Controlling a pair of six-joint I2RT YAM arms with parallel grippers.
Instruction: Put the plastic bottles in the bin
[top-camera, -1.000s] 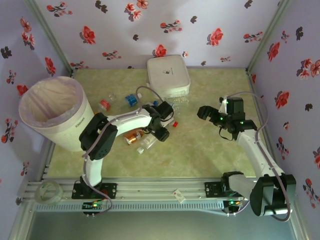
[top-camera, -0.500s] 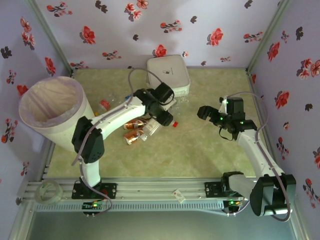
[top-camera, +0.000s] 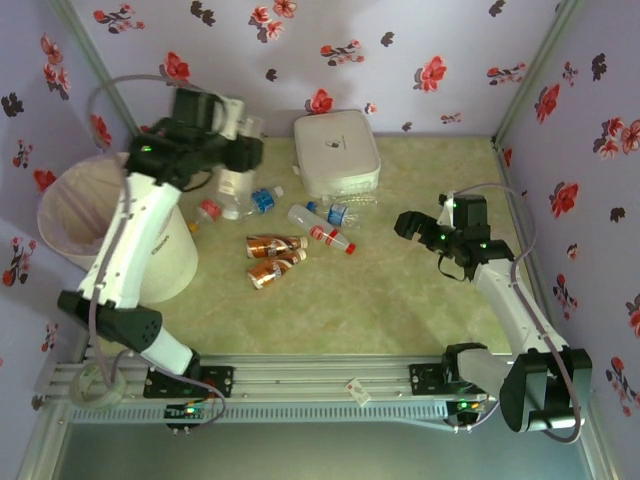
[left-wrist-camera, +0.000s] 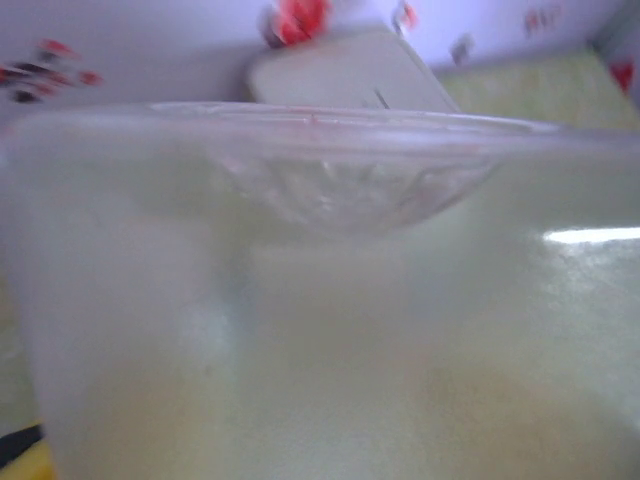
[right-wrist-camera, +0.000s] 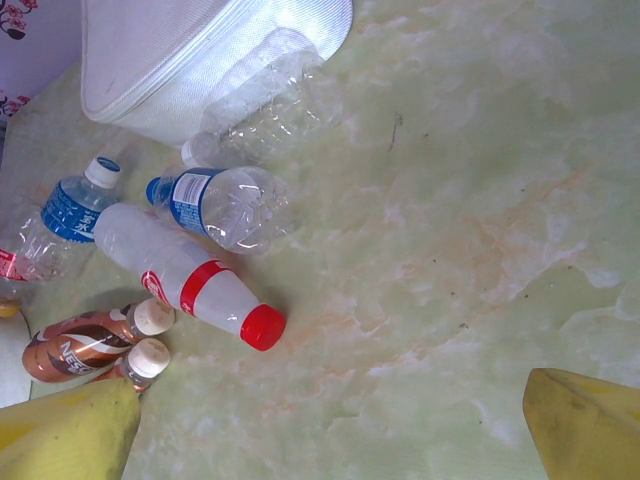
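The bin stands at the left edge of the desk, and beside its rim my left tool is up in the air, clamped on a clear bottle. In the middle of the desk I see a red-capped bottle, a blue-labelled bottle and two brown bottles, in front of the white box. Toward the right edge my right tool hovers with its fingers wide apart.

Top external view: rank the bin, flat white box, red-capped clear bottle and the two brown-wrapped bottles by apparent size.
1. bin
2. flat white box
3. red-capped clear bottle
4. upper brown-wrapped bottle and lower brown-wrapped bottle, too alike to rank
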